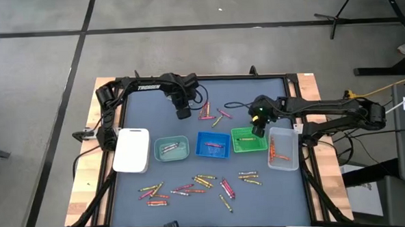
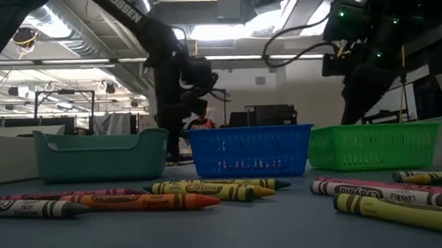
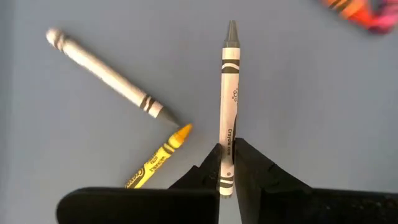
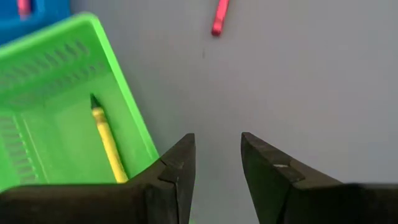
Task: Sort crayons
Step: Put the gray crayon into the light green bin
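Five small square trays stand in a row across the dark blue-grey tabletop (image 1: pixel 124 199): from the left, a white tray (image 1: pixel 131 150), a teal tray (image 1: pixel 172 148), a blue mesh tray (image 1: pixel 213 144), a green mesh tray (image 1: pixel 247 140) and a clear tray (image 1: pixel 283 149). Paper-wrapped crayons (image 1: pixel 199 183) lie loose along the near side, with a smaller cluster on the far side behind the blue tray. The left gripper (image 1: pixel 182 111) hangs over the far part of the tabletop behind the teal tray, its jaws clenched on a grey crayon (image 3: pixel 229 106) that points straight out from them; beside it lie a second grey crayon (image 3: pixel 106 74) and a yellow crayon (image 3: pixel 158 158), the latter partly covered by the jaws. The right gripper (image 1: pixel 259 130) sits at the far edge of the green tray, jaws released and holding nothing; a yellow crayon with a green tip (image 4: pixel 107 137) rests inside that tray. From table height the trays' walls hide their contents, except for some pink showing through the blue mesh. The room beyond is dim, with ceiling lights, beams and cables; its farther details are hard to make out.
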Controlling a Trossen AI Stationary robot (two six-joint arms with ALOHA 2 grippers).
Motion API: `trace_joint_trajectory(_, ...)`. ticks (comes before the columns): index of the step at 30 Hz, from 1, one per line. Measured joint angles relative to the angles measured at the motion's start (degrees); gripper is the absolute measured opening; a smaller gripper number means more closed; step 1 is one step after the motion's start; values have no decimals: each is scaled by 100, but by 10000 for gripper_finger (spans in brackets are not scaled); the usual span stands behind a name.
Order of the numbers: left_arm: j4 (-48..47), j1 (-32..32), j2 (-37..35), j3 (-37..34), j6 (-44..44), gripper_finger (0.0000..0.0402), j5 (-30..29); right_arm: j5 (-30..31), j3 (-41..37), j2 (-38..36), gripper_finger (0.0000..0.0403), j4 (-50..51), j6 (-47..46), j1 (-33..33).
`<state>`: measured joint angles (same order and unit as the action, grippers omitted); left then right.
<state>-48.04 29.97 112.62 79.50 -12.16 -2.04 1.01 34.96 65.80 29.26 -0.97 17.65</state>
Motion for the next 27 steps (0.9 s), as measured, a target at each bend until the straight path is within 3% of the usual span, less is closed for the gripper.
trace_joint_trajectory(14,-1664,-1142,-7,1218,464,11,2,0,0,0,127,-886,0,0)
trace_joint_trajectory(27,-2609,-2364,-7,1354,1233,11,2,0,0,-2,127,-883,0,0)
